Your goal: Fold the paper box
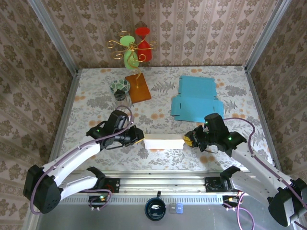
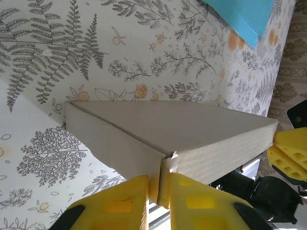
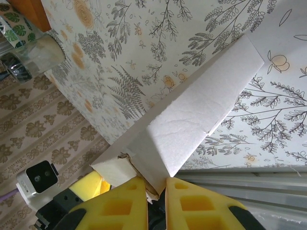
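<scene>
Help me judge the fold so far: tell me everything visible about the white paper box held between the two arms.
The white corrugated-paper box is long, low and wedge-like, its panels folded shut along sharp creases, set crosswise near the front of the floral tabletop. The left claw pinches a flap seam at one end; the right claw pinches a ragged corner at the other. Whether it touches the tabletop is unclear.

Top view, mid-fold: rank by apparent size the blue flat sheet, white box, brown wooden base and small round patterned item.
1. blue flat sheet, clearly largest.
2 and 3. brown wooden base and white box: too close to rank, one squat, the other long and thin.
4. small round patterned item, smallest.
</scene>
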Robot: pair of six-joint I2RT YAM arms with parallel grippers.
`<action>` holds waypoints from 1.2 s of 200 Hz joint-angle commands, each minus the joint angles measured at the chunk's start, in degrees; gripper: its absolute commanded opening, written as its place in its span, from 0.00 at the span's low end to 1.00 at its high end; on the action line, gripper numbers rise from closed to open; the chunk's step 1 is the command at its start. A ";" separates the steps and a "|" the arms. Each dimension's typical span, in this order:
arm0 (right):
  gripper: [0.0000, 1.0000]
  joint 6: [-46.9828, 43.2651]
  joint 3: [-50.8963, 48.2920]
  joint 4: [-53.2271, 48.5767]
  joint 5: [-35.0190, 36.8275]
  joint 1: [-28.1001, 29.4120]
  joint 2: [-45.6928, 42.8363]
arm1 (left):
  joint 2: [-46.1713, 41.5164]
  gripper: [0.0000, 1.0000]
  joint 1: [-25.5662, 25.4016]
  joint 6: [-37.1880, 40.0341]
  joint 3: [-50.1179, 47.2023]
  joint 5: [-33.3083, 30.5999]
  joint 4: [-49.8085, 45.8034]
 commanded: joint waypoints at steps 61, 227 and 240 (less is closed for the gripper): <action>0.08 7.48 -7.43 -7.41 2.54 0.50 1.15 | 2.45 0.03 2.57 -0.27 -6.46 -0.17 -3.61; 0.82 27.25 -2.88 9.19 4.74 0.50 2.45 | 2.41 0.01 1.83 1.49 -3.82 -2.04 -3.48; 0.79 27.43 -3.03 11.95 4.46 0.50 4.86 | 2.41 0.01 1.74 1.62 -3.82 -2.21 -3.42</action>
